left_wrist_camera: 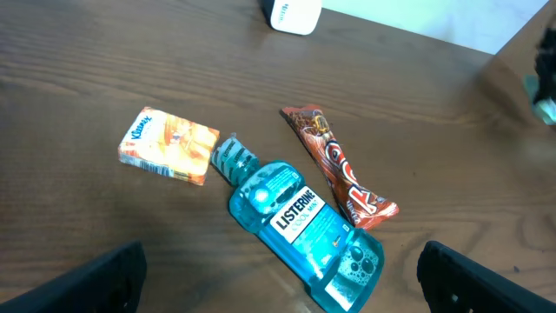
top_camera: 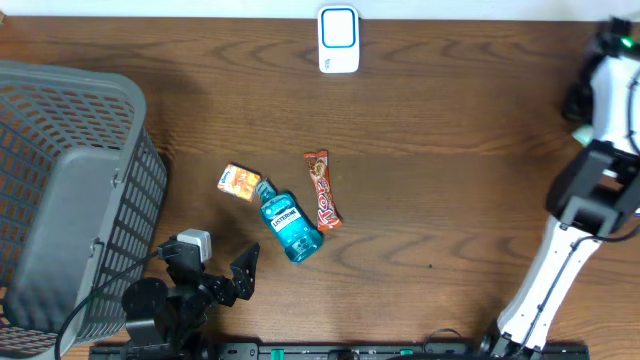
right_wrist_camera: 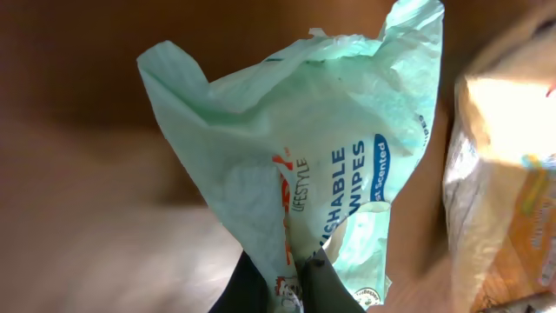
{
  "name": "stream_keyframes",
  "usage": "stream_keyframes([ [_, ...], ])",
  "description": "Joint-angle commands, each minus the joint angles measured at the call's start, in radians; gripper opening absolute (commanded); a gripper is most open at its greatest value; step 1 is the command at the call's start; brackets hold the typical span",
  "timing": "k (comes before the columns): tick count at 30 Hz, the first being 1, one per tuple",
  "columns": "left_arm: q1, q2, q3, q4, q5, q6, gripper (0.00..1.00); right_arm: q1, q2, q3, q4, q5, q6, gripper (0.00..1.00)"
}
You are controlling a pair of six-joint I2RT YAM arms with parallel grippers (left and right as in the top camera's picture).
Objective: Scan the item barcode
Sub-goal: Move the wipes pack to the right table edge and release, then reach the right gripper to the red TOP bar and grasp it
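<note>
Counted one mouthwash bottle, one candy bar, one tissue pack, one wipes pack, one scanner, one mesh basket.

Dark brown wood-grain worktop fills the overhead view. Its grain runs roughly left to right under soft, even light, with a mild sheen and only faint shadows. A pale strip, wall or floor undetermined, borders the far edge. A grey mesh basket stands at the left edge. A black rail lines the near edge. In the left wrist view, a pale surface lies beyond the far right corner.
</note>
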Motion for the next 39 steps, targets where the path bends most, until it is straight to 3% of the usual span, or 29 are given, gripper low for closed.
stream_keyframes([
  [1,0.005,-0.002,0.006,0.001,0.009,0.013,0.99,-0.079,-0.041,-0.014,0.008,-0.064,0.026,0.4],
  [2,0.005,-0.002,0.006,0.001,0.009,0.013,0.99,-0.094,-0.045,-0.008,0.007,-0.075,0.038,0.7],
  [4,0.005,-0.002,0.006,0.001,0.009,0.013,0.99,-0.116,-0.058,0.009,0.0,-0.102,0.057,0.99],
  [14,0.005,-0.002,0.006,0.001,0.009,0.013,0.99,-0.029,-0.347,0.026,-0.043,-0.298,0.248,0.99],
  [19,0.005,-0.002,0.006,0.001,0.009,0.013,0.99,0.16,-0.466,0.026,-0.143,-0.305,0.339,0.99],
  [25,0.005,-0.002,0.006,0.001,0.009,0.013,0.99,0.464,-0.472,0.01,-0.275,-0.306,0.475,0.99],
  [33,0.005,-0.002,0.006,0.0,0.009,0.013,0.99,0.876,-0.467,-0.202,-0.16,-0.296,0.469,0.99],
  [35,0.005,-0.002,0.006,0.001,0.009,0.013,0.99,0.945,-0.467,-0.285,-0.092,-0.28,0.469,0.95],
  [39,0.005,-0.002,0.006,0.001,0.009,0.013,0.99,1.055,-0.467,-0.491,0.078,-0.272,0.47,0.72],
])
